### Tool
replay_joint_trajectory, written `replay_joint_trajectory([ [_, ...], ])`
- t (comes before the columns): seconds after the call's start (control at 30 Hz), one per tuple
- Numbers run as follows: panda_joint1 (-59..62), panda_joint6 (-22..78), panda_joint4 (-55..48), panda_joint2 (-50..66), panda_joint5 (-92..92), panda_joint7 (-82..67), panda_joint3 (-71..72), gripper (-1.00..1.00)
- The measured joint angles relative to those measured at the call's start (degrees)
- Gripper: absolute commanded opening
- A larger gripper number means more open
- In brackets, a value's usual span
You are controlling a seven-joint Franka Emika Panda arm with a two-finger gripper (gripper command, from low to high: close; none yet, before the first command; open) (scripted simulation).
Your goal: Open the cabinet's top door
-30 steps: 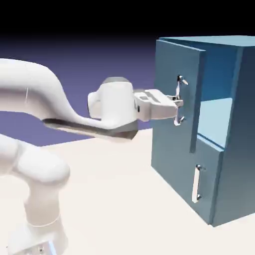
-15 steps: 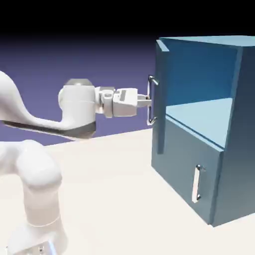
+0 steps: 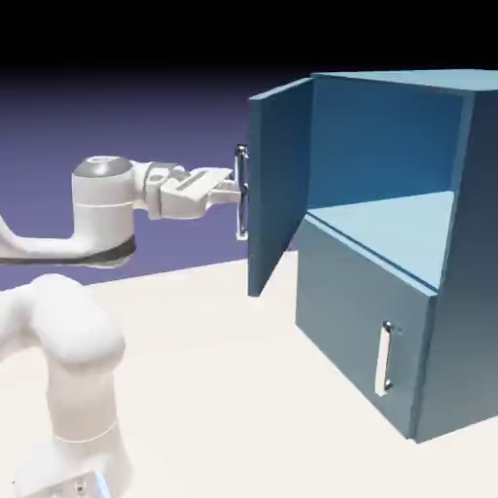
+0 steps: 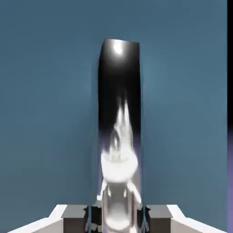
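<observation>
The teal-blue cabinet [image 3: 452, 311] stands at the exterior view's right. Its top door [image 3: 277, 190] is swung partly out to the left, baring the lighter blue shelf inside. My gripper [image 3: 236, 192] is shut on the top door's vertical silver handle [image 3: 241, 193], reaching in from the left. In the hand view the handle [image 4: 119, 136] runs up the middle as a dark shiny bar against the door's blue panel [image 4: 50, 113], clamped between my two grey fingertips [image 4: 77, 222] at the bottom edge. The lower door [image 3: 360, 336] is closed.
The lower door's shorter silver handle [image 3: 385, 358] sits at the lower right of the cabinet. The arm's white base [image 3: 68, 389] rises at the lower left. The pale table [image 3: 243, 409] spreads in front of the cabinet.
The gripper has pulled back to the left with the handle in it, and the top door has swung from slightly ajar to partly open.
</observation>
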State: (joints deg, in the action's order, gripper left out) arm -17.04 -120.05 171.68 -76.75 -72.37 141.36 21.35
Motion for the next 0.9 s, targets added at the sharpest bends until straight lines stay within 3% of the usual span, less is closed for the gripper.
replay_joint_trajectory([
  [0.4, 2.17, 23.84, -13.4, 9.37, 23.81, 0.66, 24.91, -1.0],
  [0.9, 28.67, 50.2, -44.22, 18.51, 39.72, 0.94, 51.3, -1.0],
])
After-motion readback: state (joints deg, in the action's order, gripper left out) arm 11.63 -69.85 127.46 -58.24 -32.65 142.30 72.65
